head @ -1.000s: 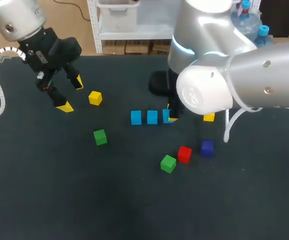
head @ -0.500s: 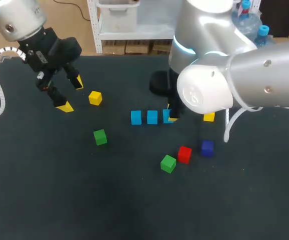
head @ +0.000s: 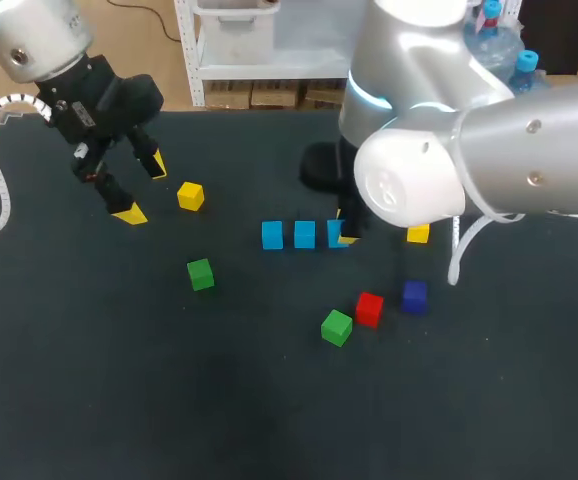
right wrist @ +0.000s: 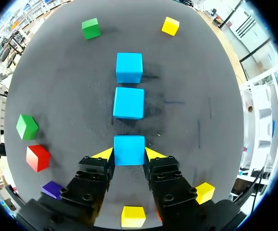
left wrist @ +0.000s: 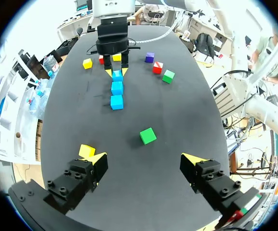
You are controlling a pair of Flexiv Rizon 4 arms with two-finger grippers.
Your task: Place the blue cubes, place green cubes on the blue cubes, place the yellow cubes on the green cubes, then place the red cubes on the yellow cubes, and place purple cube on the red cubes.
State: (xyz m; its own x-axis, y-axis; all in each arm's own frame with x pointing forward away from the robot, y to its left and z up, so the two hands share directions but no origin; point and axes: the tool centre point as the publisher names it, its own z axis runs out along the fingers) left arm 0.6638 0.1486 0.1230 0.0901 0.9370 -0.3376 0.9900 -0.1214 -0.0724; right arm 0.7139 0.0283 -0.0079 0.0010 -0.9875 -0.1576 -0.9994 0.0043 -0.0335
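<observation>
The row's right end is taken up by the right pincer (right wrist: 129,155), closed on the end blue cube (right wrist: 129,147). That side is crowded by a yellow cube (head: 418,234), purple cube (head: 414,296) and red cube (head: 369,309). Wide bare tabletop (head: 169,400) is left in front.

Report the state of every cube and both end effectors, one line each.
Right end effector: shut on the nearest blue cube.
Left end effector: open, empty.
Other two blue cubes: set down in a row, nothing on top.
Green cubes: loose, unstacked.
Yellow cubes: loose, unstacked.
Red cube: loose.
Purple cube: loose.
</observation>
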